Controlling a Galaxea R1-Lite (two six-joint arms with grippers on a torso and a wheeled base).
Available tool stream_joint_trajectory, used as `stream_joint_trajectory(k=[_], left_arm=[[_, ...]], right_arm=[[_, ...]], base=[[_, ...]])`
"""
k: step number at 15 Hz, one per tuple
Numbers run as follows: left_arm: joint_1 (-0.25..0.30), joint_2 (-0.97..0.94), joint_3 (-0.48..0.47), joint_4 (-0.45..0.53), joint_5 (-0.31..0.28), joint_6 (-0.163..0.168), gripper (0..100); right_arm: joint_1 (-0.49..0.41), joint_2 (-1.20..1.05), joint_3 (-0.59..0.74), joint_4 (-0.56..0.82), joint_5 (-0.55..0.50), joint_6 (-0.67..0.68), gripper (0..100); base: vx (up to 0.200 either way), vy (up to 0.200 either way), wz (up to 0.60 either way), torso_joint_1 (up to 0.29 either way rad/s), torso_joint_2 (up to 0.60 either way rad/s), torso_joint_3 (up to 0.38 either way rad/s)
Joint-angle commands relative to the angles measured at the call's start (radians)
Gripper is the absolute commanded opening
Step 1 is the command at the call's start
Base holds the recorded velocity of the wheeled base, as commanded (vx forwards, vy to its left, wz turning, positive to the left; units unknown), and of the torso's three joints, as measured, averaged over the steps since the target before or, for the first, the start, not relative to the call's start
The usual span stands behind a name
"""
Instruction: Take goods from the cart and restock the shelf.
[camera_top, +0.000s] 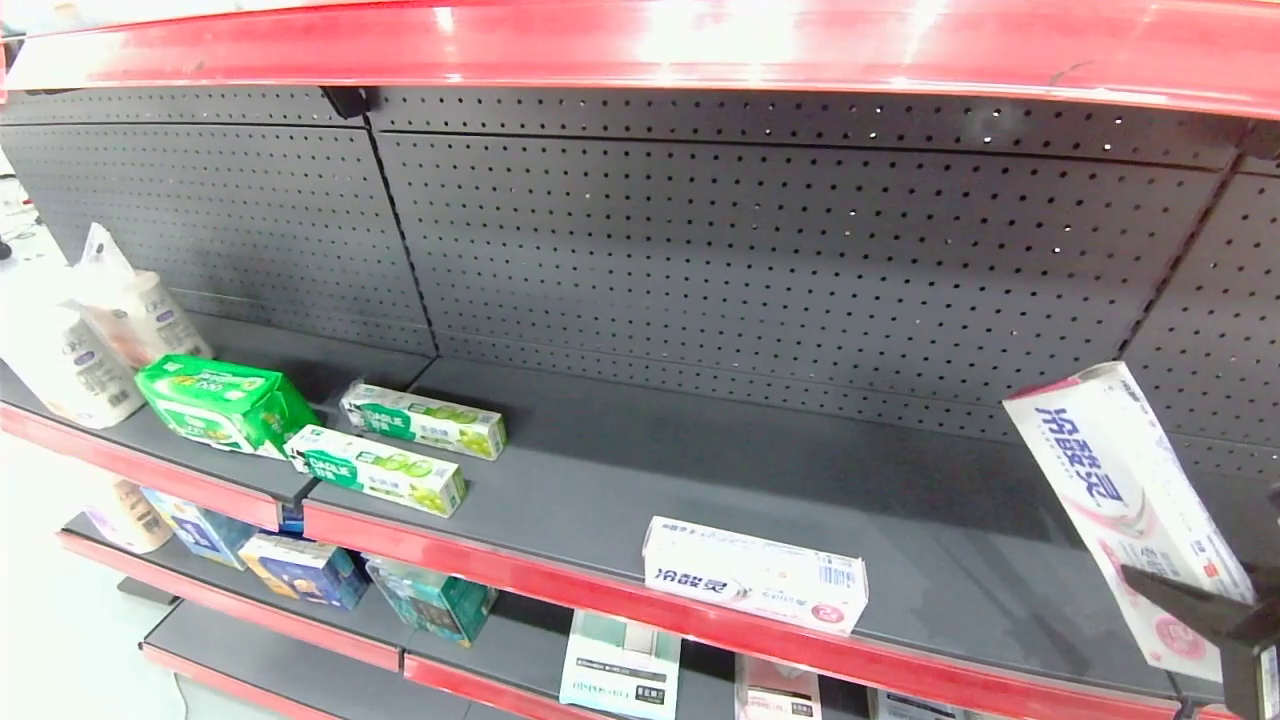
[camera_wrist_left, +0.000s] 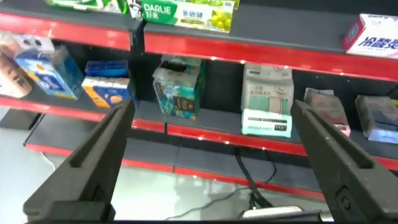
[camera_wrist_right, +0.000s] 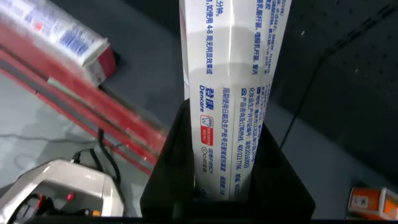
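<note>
White toothpaste box (camera_wrist_right: 233, 74), clamped between black fingers (camera_wrist_right: 171, 168)

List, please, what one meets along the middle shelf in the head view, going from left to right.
white pouches → green soft pack → front green toothpaste box → flat white toothpaste box → tilted white toothpaste box, held in the right gripper. The rear green toothpaste box overlaps the front one, so it is left out.

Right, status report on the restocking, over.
Right pincer shut on white toothpaste box, tilted above shelf, right end. Left pincer open, empty. Matching box lies at shelf front, apart.
</note>
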Motion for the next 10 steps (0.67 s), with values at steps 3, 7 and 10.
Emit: stream_joint_trajectory(k=[3,7,10], left_arm=[[0.001,-0.010,0.127,-0.190,-0.029,-0.039,100],[0.001,-0.010,0.217,-0.403,-0.101,-0.056,100],[0.001,-0.010,0.221,-0.409,0.029,-0.064,100]], right_arm=[[-0.013,0.144,-0.028,-0.039,0.055,-0.013,0],[-0.039,0.265,-0.091,-0.048,0.100,-0.093,0],[-0.072,0.281,-0.111,-0.046,0.107,-0.099,0]], base=[[0.000,0.000,0.00,0.000,0.00,0.000],[0.000,0.000,0.00,0.000,0.00,0.000],[0.000,0.000,0.00,0.000,0.00,0.000]])
